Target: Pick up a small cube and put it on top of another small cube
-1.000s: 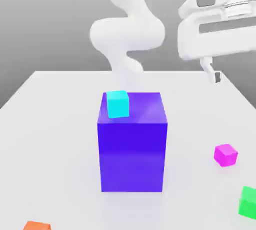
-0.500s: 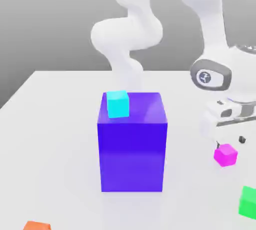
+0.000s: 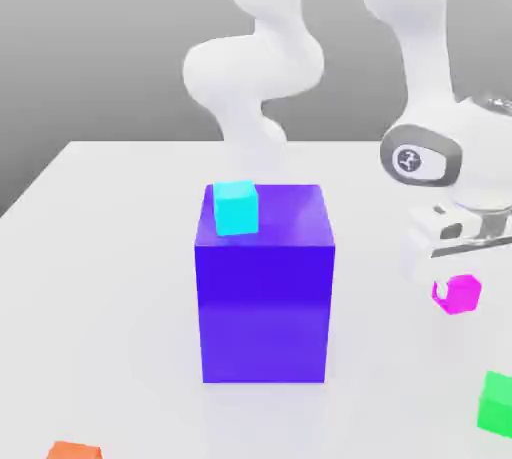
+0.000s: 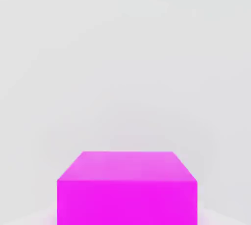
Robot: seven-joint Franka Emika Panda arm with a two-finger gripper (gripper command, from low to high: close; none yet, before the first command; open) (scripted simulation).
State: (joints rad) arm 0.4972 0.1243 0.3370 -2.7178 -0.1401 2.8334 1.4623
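The magenta cube (image 3: 457, 293) sits directly under the gripper (image 3: 458, 272), at the exterior view's right side of the white table (image 3: 100, 247). In the hand view the magenta cube (image 4: 127, 189) is very close in front of the camera and centred between where the fingers should be, so the hand is already aligned over it. From these pictures one cannot tell if the fingers are apart or closed, or if they hold the cube.

In the exterior view the cube looks a little tilted and maybe just above the table surface, which suggests a grasp, but this is only a judgement. A cube has no long axis; in the hand view one flat face is turned squarely to the camera.

The likely target, a cyan cube (image 3: 236, 207), rests on top of a big purple block (image 3: 264, 287), toward the exterior view's left and higher than the hand. The coming move therefore must go up and then sideways to that direction.
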